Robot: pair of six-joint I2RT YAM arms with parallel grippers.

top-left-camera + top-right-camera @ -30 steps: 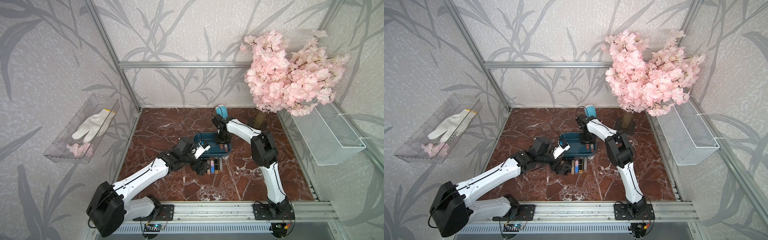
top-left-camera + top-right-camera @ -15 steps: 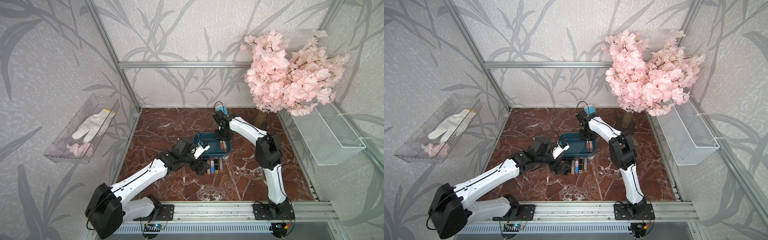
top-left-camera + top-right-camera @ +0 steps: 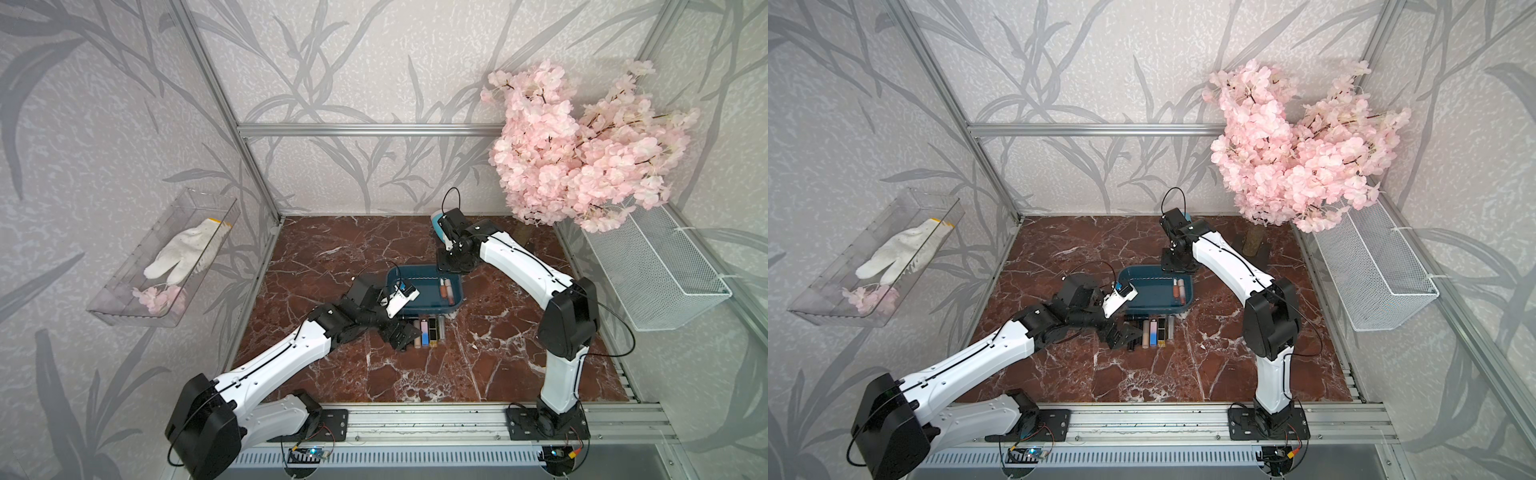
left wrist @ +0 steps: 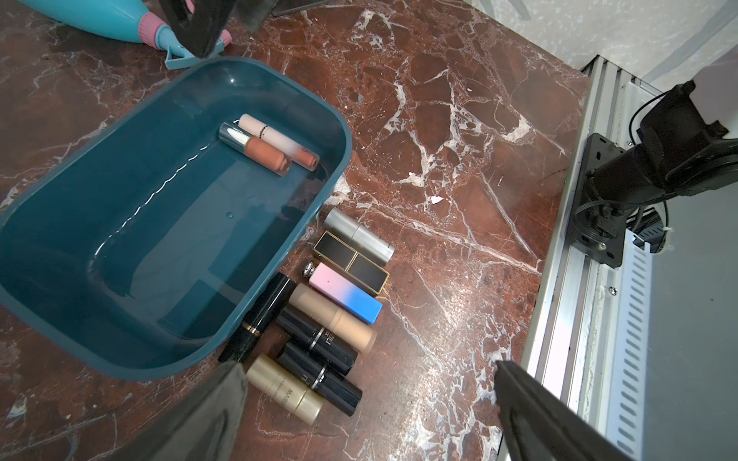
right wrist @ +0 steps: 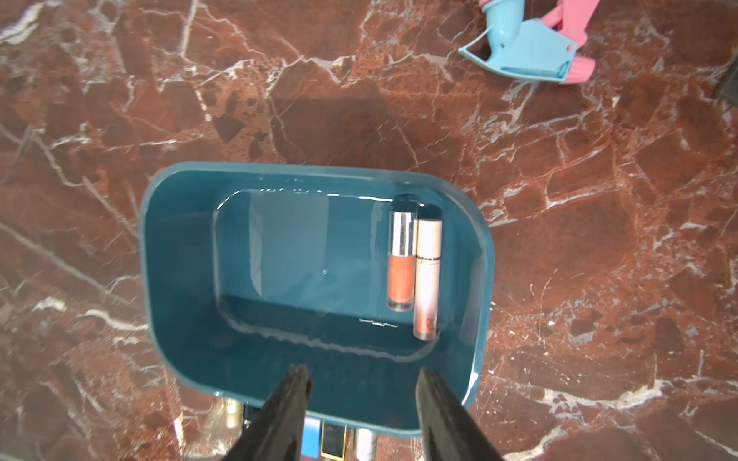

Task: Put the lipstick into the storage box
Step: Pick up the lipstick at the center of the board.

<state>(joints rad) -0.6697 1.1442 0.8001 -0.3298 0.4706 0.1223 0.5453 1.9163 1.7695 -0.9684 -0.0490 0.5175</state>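
Note:
The storage box (image 3: 424,293) (image 3: 1150,293) (image 4: 159,239) (image 5: 279,259), a dark teal tub, sits mid-table. Two lip-gloss tubes (image 3: 444,289) (image 4: 267,149) (image 5: 415,271) lie side by side inside it. Several lipsticks (image 3: 426,332) (image 3: 1152,332) (image 4: 343,295) lie in a row against the box's front wall. My left gripper (image 3: 401,334) (image 4: 367,365) hangs open at the left end of that row, a gold lipstick (image 4: 285,389) next to one finger, nothing held. My right gripper (image 3: 452,264) (image 5: 363,371) is open and empty above the box's back edge.
A blue and pink spray bottle (image 3: 436,220) (image 5: 527,52) lies behind the box. A pink blossom tree (image 3: 582,153) stands back right above a white wire basket (image 3: 648,266). On the left wall a clear tray (image 3: 137,307) holds a glove. An aluminium rail (image 3: 415,424) borders the front.
My right arm has drawn back to the right and its gripper has shifted slightly toward the box's back edge, jaws a little wider. The left arm has barely moved.

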